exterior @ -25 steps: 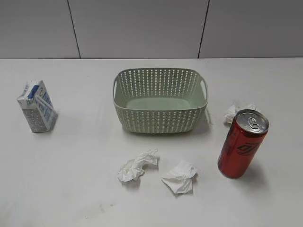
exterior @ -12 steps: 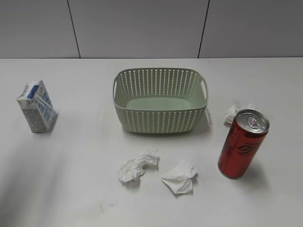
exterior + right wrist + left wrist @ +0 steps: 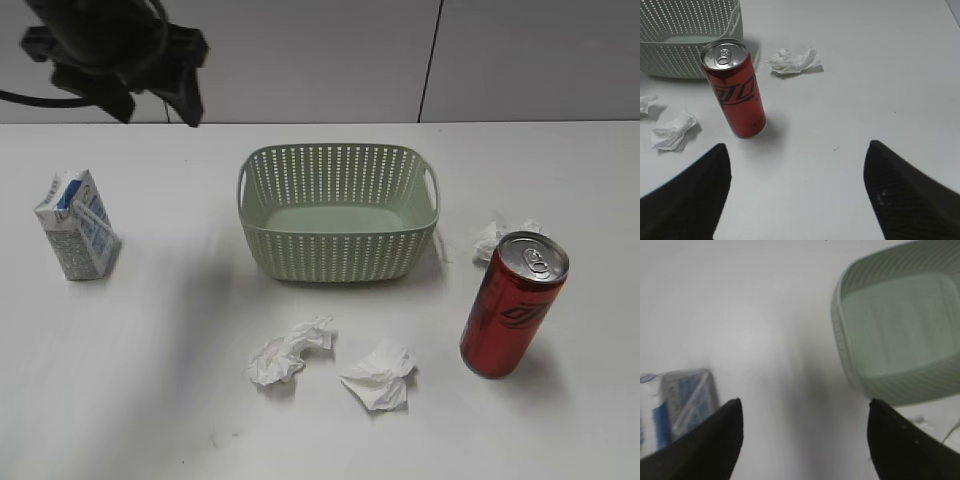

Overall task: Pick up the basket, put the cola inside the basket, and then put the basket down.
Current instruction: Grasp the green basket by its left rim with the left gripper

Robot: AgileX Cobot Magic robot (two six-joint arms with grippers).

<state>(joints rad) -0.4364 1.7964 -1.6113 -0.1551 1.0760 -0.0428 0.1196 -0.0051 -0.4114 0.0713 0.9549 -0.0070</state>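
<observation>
Basket (image 3: 338, 215) sits empty at table (image 3: 150, 400) centre. Cola (image 3: 513, 304) upright on table, near right of basket. Left hand (image 3: 802, 440) and right hand (image 3: 797, 192) both spread apart, holding nothing.

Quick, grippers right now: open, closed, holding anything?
Left gripper: open, empty, above the table between carton and basket.
Right gripper: open, empty, short of the cola.

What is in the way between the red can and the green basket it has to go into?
Nothing visible. The cola stands upright to the right of the basket, with a crumpled tissue beside that path. The basket is empty.
</observation>
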